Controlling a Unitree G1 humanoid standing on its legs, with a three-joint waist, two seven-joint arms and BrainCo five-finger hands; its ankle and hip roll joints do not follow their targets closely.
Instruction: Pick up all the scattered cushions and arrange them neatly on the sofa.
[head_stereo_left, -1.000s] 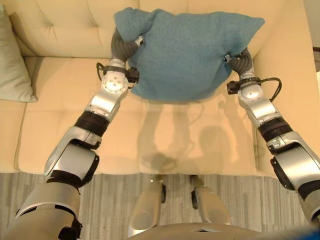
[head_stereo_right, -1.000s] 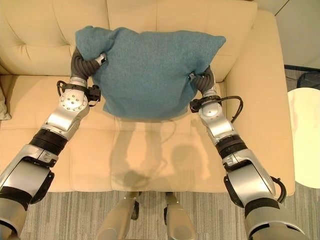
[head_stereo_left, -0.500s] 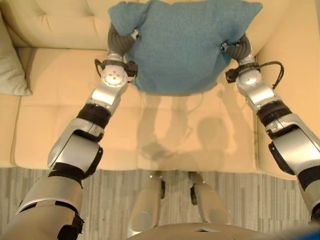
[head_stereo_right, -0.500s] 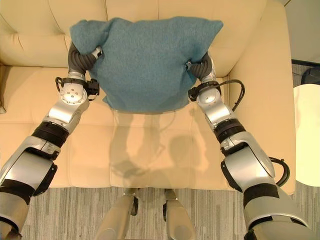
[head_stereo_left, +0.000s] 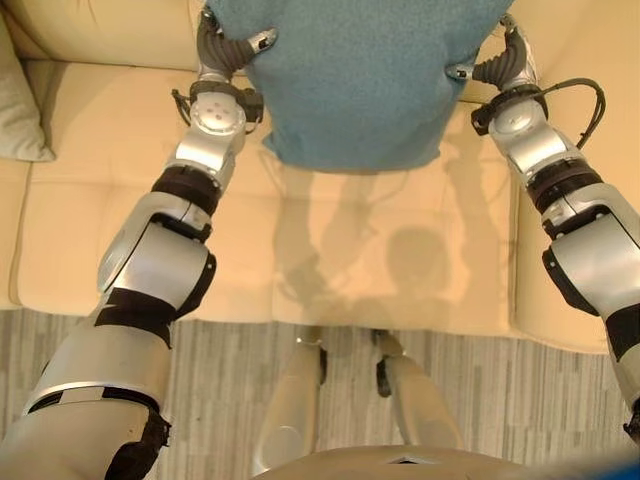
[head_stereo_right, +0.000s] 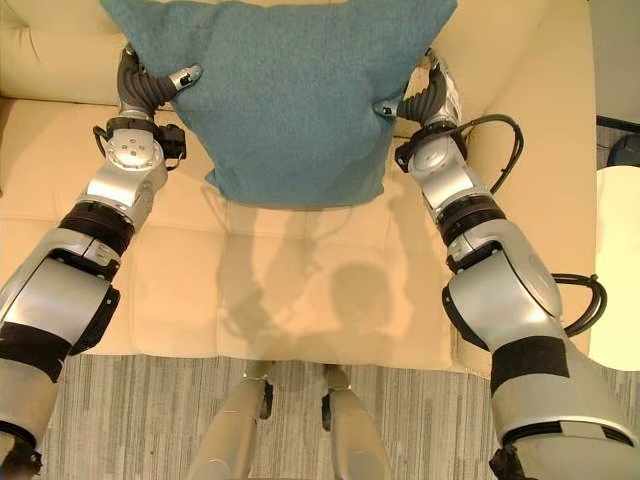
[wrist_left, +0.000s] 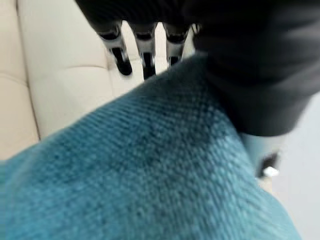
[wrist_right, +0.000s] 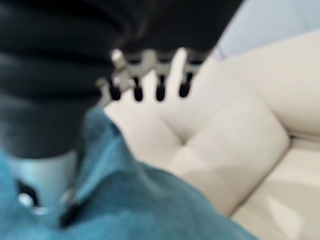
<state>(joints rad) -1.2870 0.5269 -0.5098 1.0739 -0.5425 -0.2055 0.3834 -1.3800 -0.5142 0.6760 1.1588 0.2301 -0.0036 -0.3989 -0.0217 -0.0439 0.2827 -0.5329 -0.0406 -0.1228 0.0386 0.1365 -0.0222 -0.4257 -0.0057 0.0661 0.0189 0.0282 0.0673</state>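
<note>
A teal cushion (head_stereo_left: 360, 80) stands on the cream sofa's seat (head_stereo_left: 340, 250), up by the backrest, between both hands at its side edges. My left hand (head_stereo_left: 225, 45) is letting go of its left edge, thumb on the front face and fingers (wrist_left: 145, 50) behind the teal cushion (wrist_left: 140, 175). My right hand (head_stereo_left: 500, 65) is open at the right edge, its fingers (wrist_right: 160, 85) stretched past the teal cushion (wrist_right: 150, 205) toward the tufted backrest (wrist_right: 225, 140). The cushion's top edge runs out of the eye views.
A pale green cushion (head_stereo_left: 20, 100) leans at the sofa's left end. A round white table (head_stereo_right: 618, 260) stands right of the sofa's armrest (head_stereo_right: 545, 120), with a dark object (head_stereo_right: 625, 150) behind it. Grey striped carpet (head_stereo_left: 230, 400) lies before the sofa.
Both arms have stretched farther forward, carrying the teal cushion closer to the backrest. The whole view has shifted a little as well.
</note>
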